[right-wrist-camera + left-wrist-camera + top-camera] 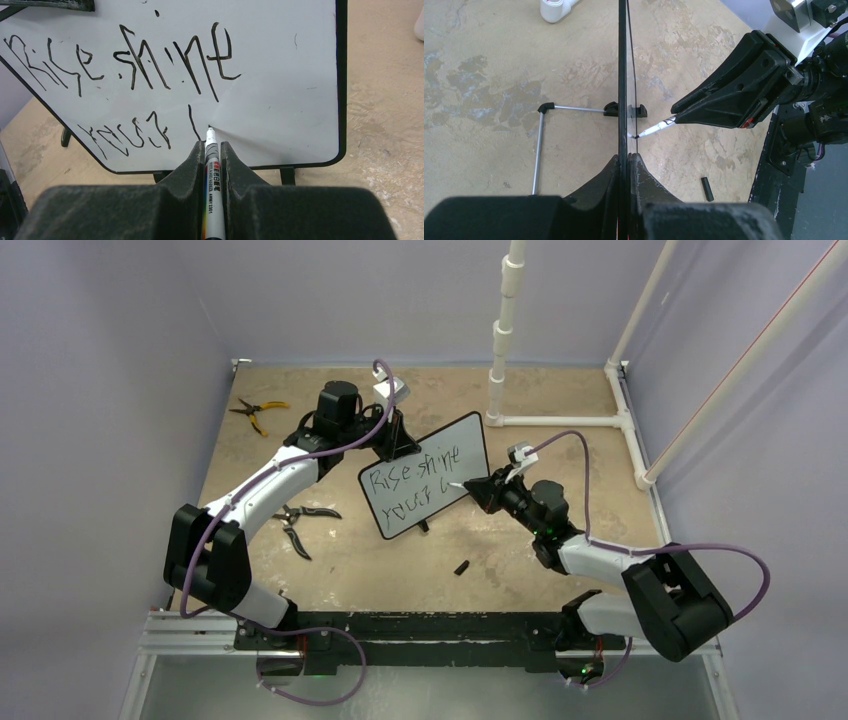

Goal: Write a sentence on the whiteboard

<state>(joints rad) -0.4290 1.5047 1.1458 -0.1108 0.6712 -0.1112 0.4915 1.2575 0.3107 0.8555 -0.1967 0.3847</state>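
The whiteboard (468, 440) stands tilted at mid-table on small black feet. Its sentence (412, 468) reads roughly "Rise shine" above "your l" in black marker (150, 60). My left gripper (398, 440) is shut on the board's upper left edge; its wrist view shows the board edge-on (622, 75) clamped between the jaws (629, 156). My right gripper (213, 145) is shut on a white marker (212, 170). The marker's tip touches the board (290, 90) just right of the last stroke of the lower line. From above, that gripper (480, 488) sits to the board's right.
A black marker cap (462, 567) lies in front of the board. Black pliers (300, 520) lie left of it, and yellow-handled pliers (255, 412) at the far left. A white pipe frame (560, 421) stands at the back right. The board's wire stand (540, 145) rests behind it.
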